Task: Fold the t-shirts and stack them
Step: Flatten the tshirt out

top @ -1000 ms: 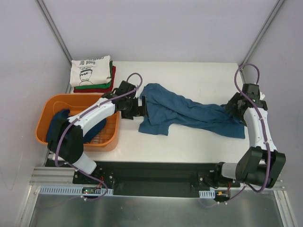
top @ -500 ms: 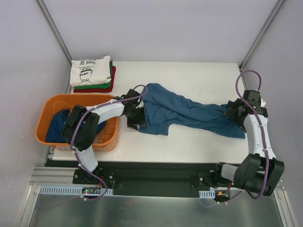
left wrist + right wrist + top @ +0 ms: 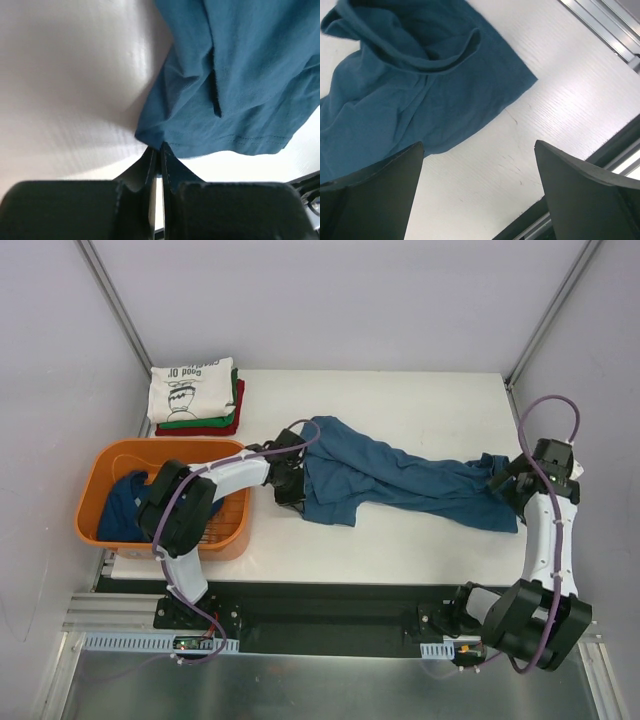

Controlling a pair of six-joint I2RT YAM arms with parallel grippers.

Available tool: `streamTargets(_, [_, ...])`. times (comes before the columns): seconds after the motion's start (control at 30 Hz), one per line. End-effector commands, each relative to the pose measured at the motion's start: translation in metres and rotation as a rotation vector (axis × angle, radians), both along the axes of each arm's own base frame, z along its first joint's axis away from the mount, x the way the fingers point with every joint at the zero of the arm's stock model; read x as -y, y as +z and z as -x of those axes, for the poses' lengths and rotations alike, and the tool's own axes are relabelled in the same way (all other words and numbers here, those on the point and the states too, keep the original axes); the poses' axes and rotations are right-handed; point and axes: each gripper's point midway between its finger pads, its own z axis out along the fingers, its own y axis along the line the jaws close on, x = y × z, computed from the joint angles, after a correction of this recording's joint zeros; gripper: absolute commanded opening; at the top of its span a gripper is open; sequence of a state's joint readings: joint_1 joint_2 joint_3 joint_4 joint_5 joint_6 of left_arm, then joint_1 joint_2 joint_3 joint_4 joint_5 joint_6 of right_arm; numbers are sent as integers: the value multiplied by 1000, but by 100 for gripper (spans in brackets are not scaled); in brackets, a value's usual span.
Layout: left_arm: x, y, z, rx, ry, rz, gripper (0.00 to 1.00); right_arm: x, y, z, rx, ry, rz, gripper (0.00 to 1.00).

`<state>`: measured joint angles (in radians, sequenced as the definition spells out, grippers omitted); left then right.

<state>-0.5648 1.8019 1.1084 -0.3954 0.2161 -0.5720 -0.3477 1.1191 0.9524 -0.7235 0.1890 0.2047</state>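
A crumpled dark blue t-shirt [image 3: 400, 475] lies stretched across the middle of the table. My left gripper [image 3: 293, 492] is at its near left corner. In the left wrist view the left gripper [image 3: 159, 149] is shut, its tips pinching the hem corner of the blue t-shirt [image 3: 240, 75]. My right gripper [image 3: 503, 473] stands open just past the shirt's right end. In the right wrist view the right gripper [image 3: 479, 146] spans bare table, with the shirt's edge [image 3: 420, 85] ahead of it. A folded stack sits at the back left: cream t-shirt [image 3: 190, 388] over green [image 3: 233, 400] and red [image 3: 195, 430].
An orange tub [image 3: 100, 465] stands at the left edge of the table with another dark blue t-shirt [image 3: 125, 508] inside. My left arm reaches over the tub's right side. Metal frame posts rise at both back corners, and the table's right edge lies close to my right gripper.
My left gripper has slid down to the shirt's near left corner and shut on it. My right arm has drawn back to the right, off the shirt's end, still open.
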Motion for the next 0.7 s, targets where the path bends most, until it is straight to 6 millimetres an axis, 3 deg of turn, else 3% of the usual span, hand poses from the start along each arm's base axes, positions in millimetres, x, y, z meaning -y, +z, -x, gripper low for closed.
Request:
streamTargets(0.0, [-19, 42, -36, 153, 83, 5, 0, 17, -15, 35, -35, -164, -101, 97])
streamTargets(0.13, [-20, 53, -42, 178, 91, 33, 0, 28, -42, 52, -44, -298, -220, 99])
streamTargets(0.3, [-11, 61, -42, 186, 68, 86, 0, 38, -69, 63, -130, -374, -207, 85])
streamTargets(0.4, [-8, 67, -42, 198, 61, 105, 0, 39, -84, 51, -125, -370, -251, 67])
streamTargets(0.47, [-7, 70, -41, 202, 55, 115, 0, 42, -94, 53, -155, -388, -246, 66])
streamTargets(0.67, [-7, 72, -41, 206, 62, 120, 0, 51, -107, 34, -134, -387, -243, 63])
